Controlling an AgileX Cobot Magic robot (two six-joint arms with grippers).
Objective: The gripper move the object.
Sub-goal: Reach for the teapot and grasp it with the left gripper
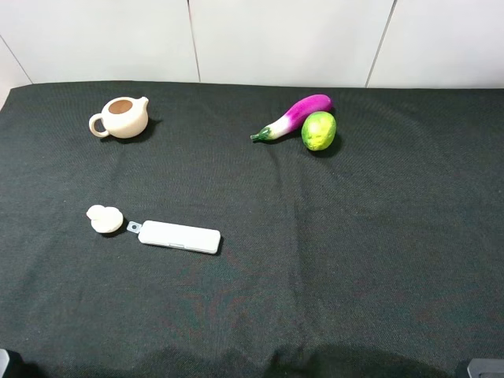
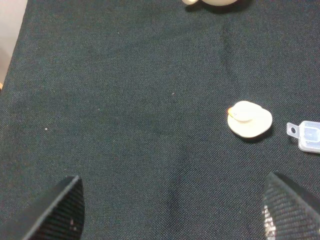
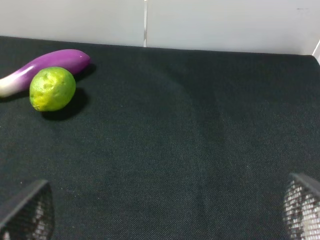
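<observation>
The cream teapot (image 1: 122,117) stands upright at the far left of the black cloth, brown inside showing, loop handle to the left. Only its lower edge shows in the left wrist view (image 2: 215,2). My left gripper (image 2: 172,210) is open and empty, high over bare cloth at the near left, far short of the teapot; only its finger (image 2: 57,212) tips show. My right gripper (image 3: 165,212) is open and empty over bare cloth at the near right. Neither claw shows in the high view beyond the arm bases at the bottom corners.
A small white toy duck lies at the left with a white flat case (image 1: 179,236) next to it; both show in the left wrist view, the duck (image 2: 249,119) and the case's end (image 2: 307,136). A purple eggplant (image 1: 295,116) and a green lime (image 1: 318,131) lie at the back centre-right.
</observation>
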